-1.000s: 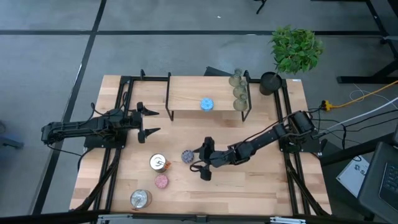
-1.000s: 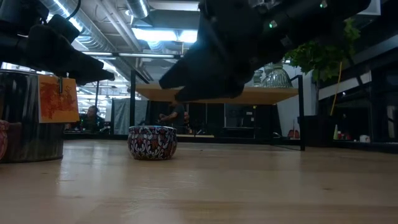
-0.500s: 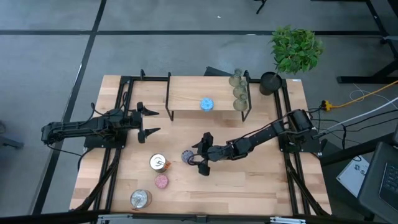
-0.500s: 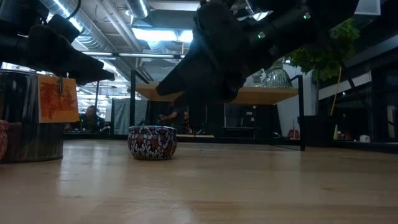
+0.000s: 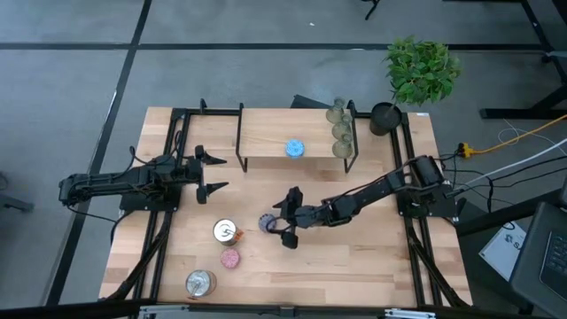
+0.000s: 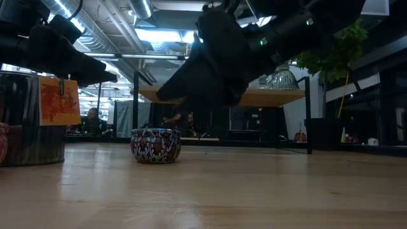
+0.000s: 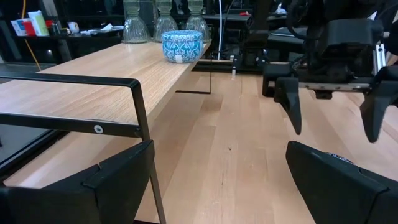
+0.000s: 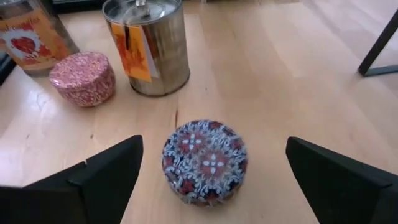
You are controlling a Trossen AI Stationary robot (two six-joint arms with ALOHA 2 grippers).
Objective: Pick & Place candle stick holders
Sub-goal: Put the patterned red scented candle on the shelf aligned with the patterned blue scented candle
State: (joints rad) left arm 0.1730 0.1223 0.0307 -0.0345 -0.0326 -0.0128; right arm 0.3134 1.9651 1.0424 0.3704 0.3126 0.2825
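**Right gripper spread wide over the purple-speckled holder**

The purple-speckled holder (image 8: 204,160) is seen upright near the middle of the worktop (image 5: 354,257), its patterned lid facing up; being round, no long axis can be told. The right gripper (image 5: 290,217) is held just beside it and above the wood, fingers spread wide with the holder between them, untouched. Compared with 1 second ago, this gripper has been moved closer to the holder, which has stayed in place. 2 silvery holders (image 8: 147,43) and the pink holder (image 8: 83,78) are placed toward the worktop's front left corner. The blue holder (image 5: 294,148) and 3 olive-green glass holders (image 5: 339,131) are kept on the raised shelf (image 5: 261,133) along the back edge. The left gripper (image 5: 213,173) is parked open near the left edge.
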